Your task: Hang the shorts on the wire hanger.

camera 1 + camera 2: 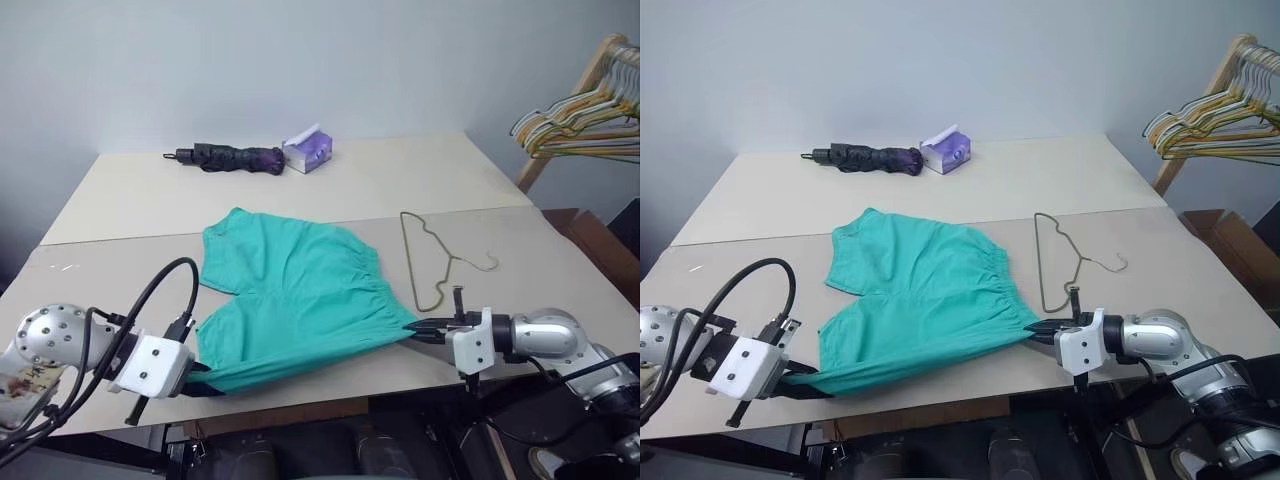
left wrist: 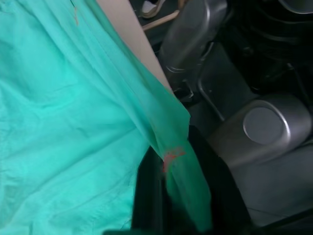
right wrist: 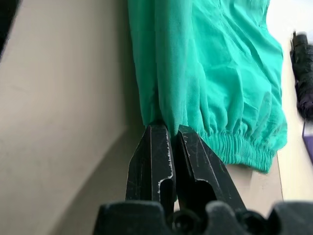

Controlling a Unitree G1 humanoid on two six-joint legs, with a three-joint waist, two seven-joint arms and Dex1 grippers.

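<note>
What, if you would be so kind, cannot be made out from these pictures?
- Left gripper: in the head views the shorts drape over its fingers; in the left wrist view cloth covers them, so their gap is unclear.
- Orange-red tag: too small to read.
- Bunch of pastel hangers and wooden rack: cut off by the right edge.
- Purple box: print too small.

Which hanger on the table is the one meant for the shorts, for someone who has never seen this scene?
Start at the beige table and find the teal shorts spread near its front edge. Just to their right lies the wire hanger, flat on the tabletop and apart from the cloth. It is a single thin olive-grey wire triangle, unlike the bunch of pastel hangers on the wooden rack beyond the table's right corner.
</note>
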